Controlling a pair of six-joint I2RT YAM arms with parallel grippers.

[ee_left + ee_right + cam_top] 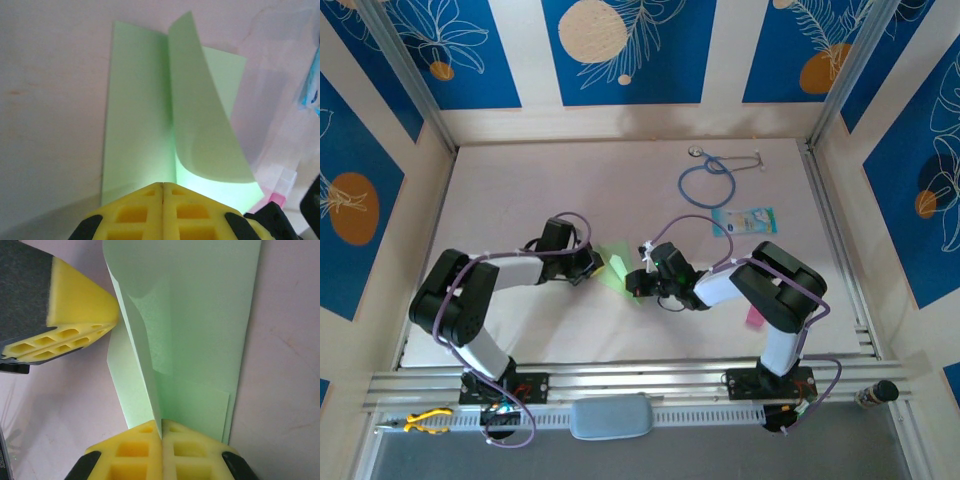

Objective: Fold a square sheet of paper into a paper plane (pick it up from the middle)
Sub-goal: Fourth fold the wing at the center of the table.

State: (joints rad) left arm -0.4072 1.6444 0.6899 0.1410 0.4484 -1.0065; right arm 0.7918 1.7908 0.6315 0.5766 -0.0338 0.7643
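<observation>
Mid table [520, 190] is tight. The left pincer [594, 265] & right pincer [638, 283], both closed, sit either side of the green paper [616, 268] w/ hardly any gap betw. them; the paper's raised flap stands in that gap. Far right is blocked by the stethoscope [712, 178] + teal card [745, 220]. A pink strip [755, 317] lies by the right arm. Far-left & centre-back table is free to pass.

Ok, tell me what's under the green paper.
The pale table lies under the green paper; its raised flap shows only another green layer beneath. Whatever is under the flat part is covered.
</observation>
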